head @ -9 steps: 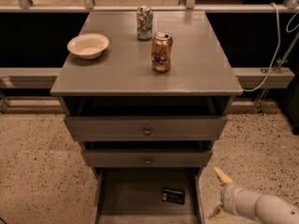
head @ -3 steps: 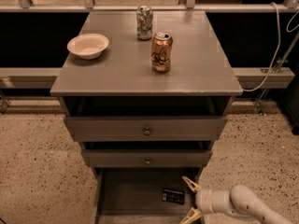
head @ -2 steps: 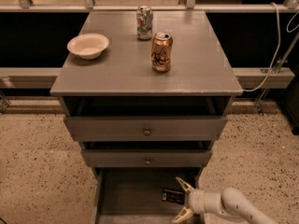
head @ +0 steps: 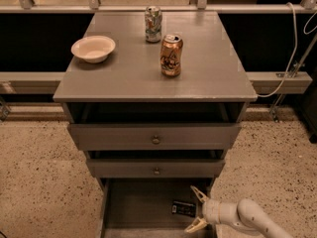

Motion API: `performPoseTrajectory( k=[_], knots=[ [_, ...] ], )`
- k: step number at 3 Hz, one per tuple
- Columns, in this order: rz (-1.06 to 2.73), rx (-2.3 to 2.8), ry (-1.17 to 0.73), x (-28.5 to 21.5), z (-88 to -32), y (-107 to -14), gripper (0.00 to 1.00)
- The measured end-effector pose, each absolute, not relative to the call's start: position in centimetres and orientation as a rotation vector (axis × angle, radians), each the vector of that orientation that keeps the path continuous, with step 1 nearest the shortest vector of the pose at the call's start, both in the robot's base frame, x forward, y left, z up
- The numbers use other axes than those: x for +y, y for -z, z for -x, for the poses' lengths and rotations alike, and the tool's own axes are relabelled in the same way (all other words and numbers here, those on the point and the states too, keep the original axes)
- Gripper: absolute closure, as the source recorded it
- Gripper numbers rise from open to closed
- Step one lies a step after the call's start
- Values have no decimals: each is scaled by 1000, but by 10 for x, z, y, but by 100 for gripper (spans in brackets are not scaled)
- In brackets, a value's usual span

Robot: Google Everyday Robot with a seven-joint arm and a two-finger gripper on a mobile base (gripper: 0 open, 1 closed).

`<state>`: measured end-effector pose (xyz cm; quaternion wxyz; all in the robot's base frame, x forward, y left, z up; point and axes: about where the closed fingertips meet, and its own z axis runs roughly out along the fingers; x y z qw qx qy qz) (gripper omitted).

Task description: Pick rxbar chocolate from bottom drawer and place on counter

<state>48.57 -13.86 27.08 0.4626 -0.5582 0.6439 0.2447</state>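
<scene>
The rxbar chocolate (head: pixel 184 208) lies flat on the floor of the bottom drawer (head: pixel 133 209), which is pulled out, toward its right side. My gripper (head: pixel 196 209) reaches in from the lower right on a white arm. It is open, with one cream finger above and one below, just right of the bar and close to its end. The counter (head: pixel 213 68) is the grey top of the cabinet.
On the counter stand a copper-coloured can (head: pixel 171 54), a silver can (head: pixel 153 24) behind it and a cream bowl (head: pixel 93 48) at the left. Two shallower drawers with round knobs (head: pixel 155 139) sit above the bottom one. Speckled floor surrounds the cabinet.
My gripper has moved left from beside the cabinet into the bottom drawer, coming close to the rxbar's right end. The bar has not moved.
</scene>
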Motion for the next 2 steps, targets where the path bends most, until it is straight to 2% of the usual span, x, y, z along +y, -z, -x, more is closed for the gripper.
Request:
performPoseTrajectory(
  k=[2],
  knots=[
    [1375, 1757, -443, -154, -495, -231, 0]
  ],
)
